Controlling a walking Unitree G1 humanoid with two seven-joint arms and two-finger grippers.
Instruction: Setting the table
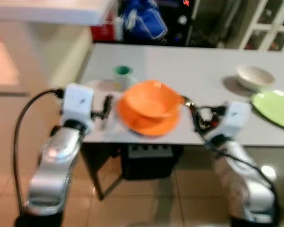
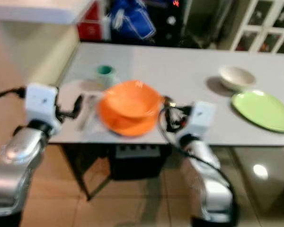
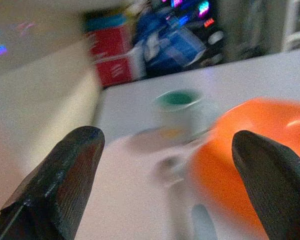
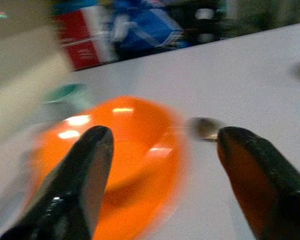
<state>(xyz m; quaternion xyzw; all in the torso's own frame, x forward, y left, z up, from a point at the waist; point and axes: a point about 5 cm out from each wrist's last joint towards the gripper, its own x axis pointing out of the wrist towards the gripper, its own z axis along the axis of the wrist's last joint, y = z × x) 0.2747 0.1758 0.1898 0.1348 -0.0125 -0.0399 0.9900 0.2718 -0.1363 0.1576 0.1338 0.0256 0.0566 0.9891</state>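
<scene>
The table (image 1: 189, 66) has a smooth, matt pale-grey top. The orange bowl (image 1: 149, 101) near its front edge looks like glossy plastic, with bright highlights on its inner wall, and sits on an orange plate (image 1: 149, 124) of the same finish. The white bowl (image 1: 254, 75) and green plate (image 1: 277, 106) toward the right edge seem glazed, though blur makes that uncertain. Both arms are brushed silver metal with white plastic wrist housings. The left tool (image 3: 165, 185) and right tool (image 4: 160, 180) have shiny black fingers. The floor (image 1: 146, 198) is glossy tile.
</scene>
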